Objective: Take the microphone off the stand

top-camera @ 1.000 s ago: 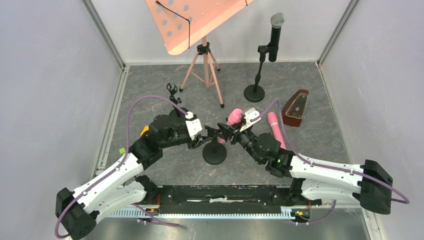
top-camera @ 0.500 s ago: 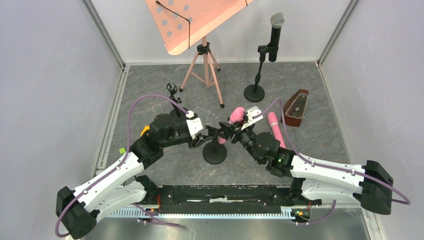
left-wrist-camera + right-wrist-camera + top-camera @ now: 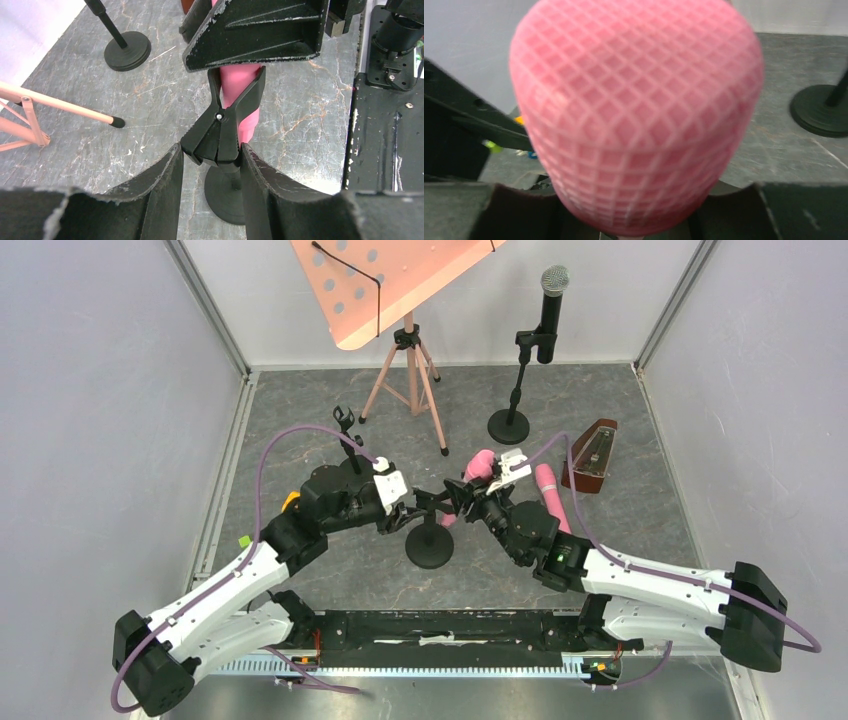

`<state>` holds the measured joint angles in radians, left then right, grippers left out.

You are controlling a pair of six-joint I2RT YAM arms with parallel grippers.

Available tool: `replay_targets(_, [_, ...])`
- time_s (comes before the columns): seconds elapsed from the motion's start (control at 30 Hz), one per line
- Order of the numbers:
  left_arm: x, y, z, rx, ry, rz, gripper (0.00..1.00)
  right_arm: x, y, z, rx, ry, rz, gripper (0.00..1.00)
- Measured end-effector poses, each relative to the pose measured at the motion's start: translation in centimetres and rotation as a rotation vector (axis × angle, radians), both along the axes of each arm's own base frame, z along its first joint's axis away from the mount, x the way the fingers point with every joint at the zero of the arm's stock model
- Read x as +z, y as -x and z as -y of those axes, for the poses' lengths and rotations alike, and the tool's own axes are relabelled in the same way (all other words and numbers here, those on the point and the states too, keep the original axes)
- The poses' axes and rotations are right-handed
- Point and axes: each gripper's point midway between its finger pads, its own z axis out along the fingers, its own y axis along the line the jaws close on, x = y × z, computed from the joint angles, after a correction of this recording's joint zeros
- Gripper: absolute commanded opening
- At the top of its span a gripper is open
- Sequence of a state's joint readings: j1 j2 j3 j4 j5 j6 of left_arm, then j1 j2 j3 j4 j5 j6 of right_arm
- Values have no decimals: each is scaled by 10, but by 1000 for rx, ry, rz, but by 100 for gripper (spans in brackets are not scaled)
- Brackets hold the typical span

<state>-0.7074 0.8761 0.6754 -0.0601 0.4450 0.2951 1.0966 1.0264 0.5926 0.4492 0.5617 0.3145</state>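
now left fingers [image 3: 155,192] pinch the stand's clip [image 3: 220,132]; right fingers [image 3: 774,210] clamp the pink microphone [image 3: 636,115].

White-and-black arms [image 3: 225,590], purple cables [image 3: 262,465], scuffed black fingers [image 3: 155,195], small green status light [image 3: 561,559]

A music stand [image 3: 405,340] is standing at the back, a black mic [image 3: 551,315] sitting upright in a mic stand [image 3: 509,426] beside it. A metronome [image 3: 592,455] is resting near a pink mic [image 3: 547,485] lying flat. A clip stand [image 3: 345,425] is standing left.
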Motion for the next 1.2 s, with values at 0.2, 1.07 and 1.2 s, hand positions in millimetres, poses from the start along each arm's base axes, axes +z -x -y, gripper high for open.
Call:
replay_targets(0.2, [-2, -3, -5, 30, -17, -10, 2, -32, -25, 51, -256, 165, -60, 16])
replay_targets(1.07, [-7, -17, -36, 321, 159, -104, 100, -112, -24, 94, -113, 421, -252, 22])
replay_targets(1.2, [-28, -12, -45, 377, 210, -165, 100, -137, -23, 95, -47, 464, -351, 25])
